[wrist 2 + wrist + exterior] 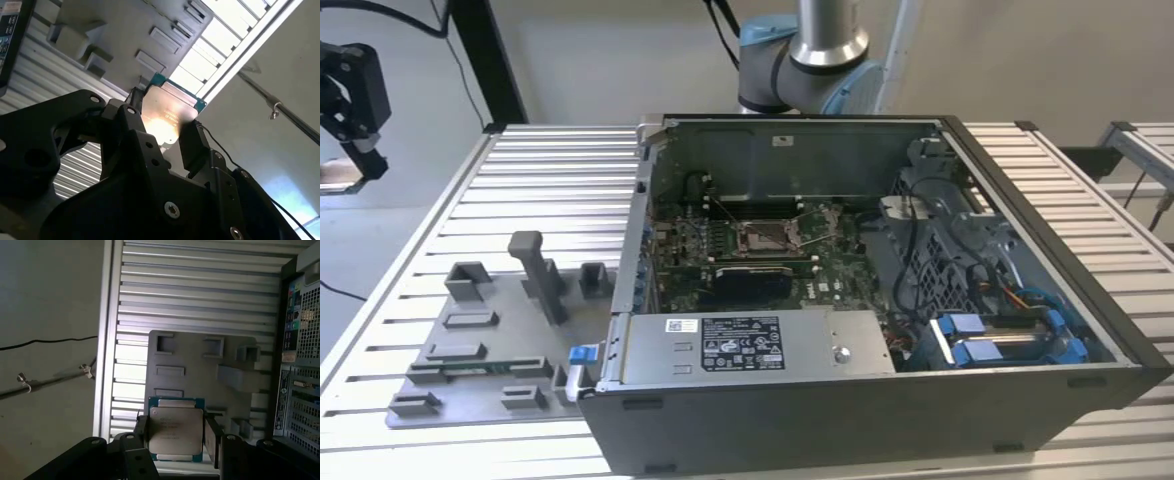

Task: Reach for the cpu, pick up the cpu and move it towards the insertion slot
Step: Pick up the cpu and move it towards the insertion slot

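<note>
In the exterior view, an open computer case (1047, 215) lies on the ribbed metal table (547, 180). Inside it is the green motherboard (678, 262). The insertion slot (767, 237) sits near the board's middle, its silver frame around a beige centre, with nothing in it. A silver power supply box (740, 345) fills the case's near side. On the exterior view's left, just beside the case, a grey fixture plate (480, 350) with raised blocks rests on the table. The arm (807, 50) rises at the table's far side, behind the case.

In the second wrist view, the hand (162, 127) is closed on the cpu (167, 112), one black finger (192, 145) pressing each of two opposite edges. The chip's metal top catches bright light. Beyond it lie the fixture plate (115, 40) and the table's slats (225, 35).

In the first wrist view, the cpu (176, 432) is clamped between the fingers (212, 440), held in the air over the edge of the fixture plate (200, 365). It is well apart from the case (300, 365), so nowhere near the slot. A cable (45, 342) runs along the floor (50, 300) past the table's edge.
</note>
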`<state>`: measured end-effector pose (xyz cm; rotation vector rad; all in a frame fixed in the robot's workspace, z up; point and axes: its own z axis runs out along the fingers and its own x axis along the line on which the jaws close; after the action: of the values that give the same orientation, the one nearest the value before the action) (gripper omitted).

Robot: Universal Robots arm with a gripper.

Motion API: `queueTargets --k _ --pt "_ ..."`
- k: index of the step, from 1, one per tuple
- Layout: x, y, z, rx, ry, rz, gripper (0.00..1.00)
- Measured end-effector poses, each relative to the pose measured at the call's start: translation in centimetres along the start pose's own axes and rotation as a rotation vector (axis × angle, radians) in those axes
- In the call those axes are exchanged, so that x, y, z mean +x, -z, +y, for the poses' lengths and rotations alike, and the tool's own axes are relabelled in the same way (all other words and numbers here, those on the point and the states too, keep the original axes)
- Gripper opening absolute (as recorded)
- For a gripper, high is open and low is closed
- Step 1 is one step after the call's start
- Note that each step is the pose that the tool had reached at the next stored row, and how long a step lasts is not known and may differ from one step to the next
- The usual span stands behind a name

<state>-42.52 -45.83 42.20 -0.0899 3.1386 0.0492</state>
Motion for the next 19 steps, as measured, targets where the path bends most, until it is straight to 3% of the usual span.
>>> queueTargets --k 8,13,19 --pt "-0.08 0.30 0.00 0.0002 0.000 0.0003 0.00" --pt "-1.22 0.27 -0.06 0.0000 0.000 0.0008 0.00" --pt "-3.14 0.28 -0.18 -0.0002 0.000 0.0040 0.00"
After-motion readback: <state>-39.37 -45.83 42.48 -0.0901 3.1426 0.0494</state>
